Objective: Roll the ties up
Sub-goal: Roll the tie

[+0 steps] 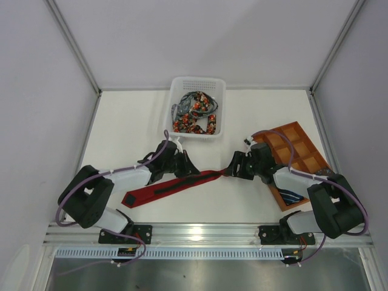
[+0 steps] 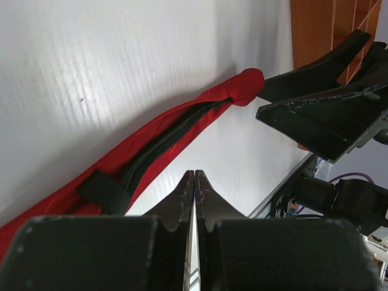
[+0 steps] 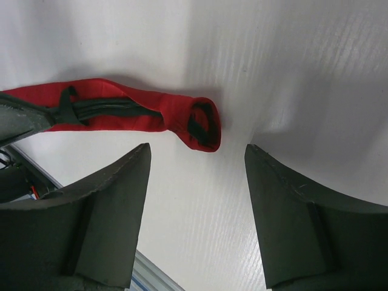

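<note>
The red tie (image 1: 173, 187) lay diagonally near the surface's (image 1: 267, 115) near edge, its narrow end curled over. The left end effector (image 2: 194, 177) was pinched closed and empty just beside it. The right end effector (image 3: 197, 147) gaped wide at that curled end, gripping nothing.

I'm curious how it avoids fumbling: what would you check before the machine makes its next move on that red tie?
1. Red tie lies stretched out on the table, nothing on top: ok.
2. Its narrow end is curled over: ok.
3. Right claw is open, close to that curl: ok.
4. Left claw pinning the tie: not ok; it is shut, empty, beside it.
5. Tray has free compartments: ok.
6. Curl tight enough: cannot tell.
</note>
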Controlling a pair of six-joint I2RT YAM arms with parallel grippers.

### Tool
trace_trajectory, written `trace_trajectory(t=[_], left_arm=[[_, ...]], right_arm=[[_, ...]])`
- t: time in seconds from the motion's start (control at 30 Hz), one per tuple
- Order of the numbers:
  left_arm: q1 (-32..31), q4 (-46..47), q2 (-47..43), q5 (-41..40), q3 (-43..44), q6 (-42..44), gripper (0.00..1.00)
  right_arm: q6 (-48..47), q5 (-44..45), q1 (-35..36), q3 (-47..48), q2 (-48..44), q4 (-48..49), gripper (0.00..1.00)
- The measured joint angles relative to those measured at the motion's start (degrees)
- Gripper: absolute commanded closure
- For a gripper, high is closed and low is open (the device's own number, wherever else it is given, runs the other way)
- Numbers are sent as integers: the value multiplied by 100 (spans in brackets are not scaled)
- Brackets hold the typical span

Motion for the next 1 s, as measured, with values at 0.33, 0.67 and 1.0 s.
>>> trace_trajectory(t=[0.33,0.67,1.0], left_arm=[[0,330,833,229,245,13,96],[-7,782,1451,588,570,-11,96],[-4,1043,2173,717,918,-42,98]], right_arm=[[4,-273,-59,-127,310,737,40],[2,-492,-63,44,625,846,47],[-136,-356,83,275,695,566,83]])
